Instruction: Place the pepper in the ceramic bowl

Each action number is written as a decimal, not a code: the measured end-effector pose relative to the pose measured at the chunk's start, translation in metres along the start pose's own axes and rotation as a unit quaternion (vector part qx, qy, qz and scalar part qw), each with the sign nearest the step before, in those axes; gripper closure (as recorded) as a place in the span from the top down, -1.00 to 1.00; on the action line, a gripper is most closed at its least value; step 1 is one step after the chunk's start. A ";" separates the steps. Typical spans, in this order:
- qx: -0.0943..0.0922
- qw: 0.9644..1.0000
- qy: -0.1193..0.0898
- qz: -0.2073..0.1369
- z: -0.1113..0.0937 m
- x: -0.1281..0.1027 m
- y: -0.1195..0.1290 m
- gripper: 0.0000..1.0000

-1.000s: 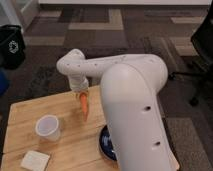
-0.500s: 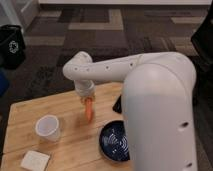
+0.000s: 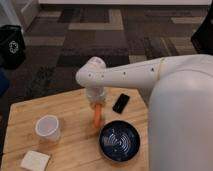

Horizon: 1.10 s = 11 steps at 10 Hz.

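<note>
"Where's the gripper (image 3: pixel 97 104)?"

"Above the table (image 3: pixel 70 110), pinching the pepper (image 3: pixel 97 116) by its top. It hangs upright, just left of the bowl (image 3: pixel 131 150)."

"Any risk?"

"Released here, it'd probably hit wood, or clip the rim and roll toward the cup (image 3: pixel 48 128)."

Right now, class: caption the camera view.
Gripper holds the pepper tip-down over the table, just left of the ceramic bowl.
</note>
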<state>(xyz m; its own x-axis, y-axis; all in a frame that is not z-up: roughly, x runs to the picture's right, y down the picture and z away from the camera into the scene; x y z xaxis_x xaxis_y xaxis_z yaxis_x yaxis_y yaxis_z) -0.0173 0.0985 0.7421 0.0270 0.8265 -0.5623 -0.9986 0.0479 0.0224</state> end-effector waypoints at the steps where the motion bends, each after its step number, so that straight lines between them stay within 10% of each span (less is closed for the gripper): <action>1: -0.003 1.000 -0.002 0.011 -0.001 0.007 -0.004 -1.00; 11: -0.020 0.988 -0.019 0.153 -0.017 0.079 -0.062 -1.00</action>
<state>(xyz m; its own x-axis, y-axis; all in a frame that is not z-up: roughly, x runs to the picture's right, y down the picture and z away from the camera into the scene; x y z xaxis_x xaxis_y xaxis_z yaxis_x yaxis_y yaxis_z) 0.0461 0.1512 0.6822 -0.2757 0.8196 -0.5023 -0.9612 -0.2294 0.1533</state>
